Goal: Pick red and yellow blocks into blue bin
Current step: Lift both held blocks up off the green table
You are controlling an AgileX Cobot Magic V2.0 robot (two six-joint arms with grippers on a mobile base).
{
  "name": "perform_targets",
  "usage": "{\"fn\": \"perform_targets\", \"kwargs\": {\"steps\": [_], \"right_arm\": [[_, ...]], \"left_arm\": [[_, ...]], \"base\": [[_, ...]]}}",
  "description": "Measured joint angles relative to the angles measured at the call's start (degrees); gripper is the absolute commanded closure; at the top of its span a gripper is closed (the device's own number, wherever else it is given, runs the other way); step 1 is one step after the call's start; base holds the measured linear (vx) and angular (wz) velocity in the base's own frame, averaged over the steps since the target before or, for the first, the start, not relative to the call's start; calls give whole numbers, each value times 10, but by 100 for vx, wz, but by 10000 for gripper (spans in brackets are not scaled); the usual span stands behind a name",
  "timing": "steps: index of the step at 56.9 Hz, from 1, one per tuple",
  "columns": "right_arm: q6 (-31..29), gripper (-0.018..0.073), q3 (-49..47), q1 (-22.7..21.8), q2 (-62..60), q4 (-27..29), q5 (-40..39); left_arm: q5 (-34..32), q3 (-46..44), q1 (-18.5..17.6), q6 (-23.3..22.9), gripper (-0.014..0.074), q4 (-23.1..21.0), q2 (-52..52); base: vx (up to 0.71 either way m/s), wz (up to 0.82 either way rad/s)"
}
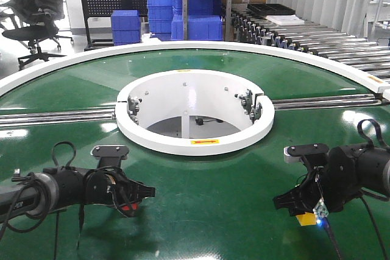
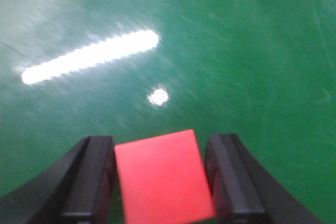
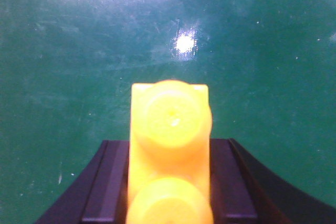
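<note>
**Over the green belt (image 1: 201,211), only the right arm holds one brick**

At the near left of the front view, the left gripper (image 1: 135,199) is open around the red cube (image 1: 128,207). The cube shows as a small red patch low between the dark fingertips, close above the belt surface. I cannot tell from this view whether it touches the belt. The left wrist camera confirms the open jaws. There the red cube (image 2: 163,179) nearly fills the gap, and the black fingers (image 2: 86,182) stand at its two sides. The cube's top face is plain and smooth, and it sits slightly skewed in the frame.

At the near right, the right gripper (image 1: 294,206) is clamped on the yellow brick (image 1: 303,218). The brick peeks out beneath the gripper body, just beside a small lit circuit board hanging from the wrist. In the right wrist view the yellow brick (image 3: 169,150) lies lengthwise between the fingers. Its two round studs face the camera, one behind the other, and its far end juts out past the fingertips. Green belt lies beyond it, with glare spots from the lights.

The two grippers are well apart, one on either side of the belt's near edge. Between and beyond them is the white ring (image 1: 195,141) around the belt's central opening. Farther back are stacked blue crates (image 1: 160,10), a roller conveyor (image 1: 317,35) on the right and an office chair (image 1: 36,10) on the left.
</note>
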Motion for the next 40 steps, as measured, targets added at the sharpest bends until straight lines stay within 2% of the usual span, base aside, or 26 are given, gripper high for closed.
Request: {"fn": "perform_targets", "kwargs": {"steps": [11, 21, 26, 34, 35, 40], "right_arm": [[0, 569, 0, 0, 0, 0, 0], [0, 569, 0, 0, 0, 0, 0], [0, 569, 0, 0, 0, 0, 0], [0, 569, 0, 0, 0, 0, 0], [0, 569, 0, 0, 0, 0, 0], [0, 569, 0, 0, 0, 0, 0]], "left_arm": [[7, 0, -3, 0, 118, 0, 1], [9, 0, -3, 0, 199, 0, 8], [8, 0, -3, 0, 309, 1, 10], [9, 0, -3, 0, 586, 2, 11], [10, 0, -3, 0, 607, 2, 10], [28, 0, -3, 1, 606, 2, 1]], "base": [[0, 0], [0, 0], [0, 0], [0, 0], [0, 0], [0, 0]]}}
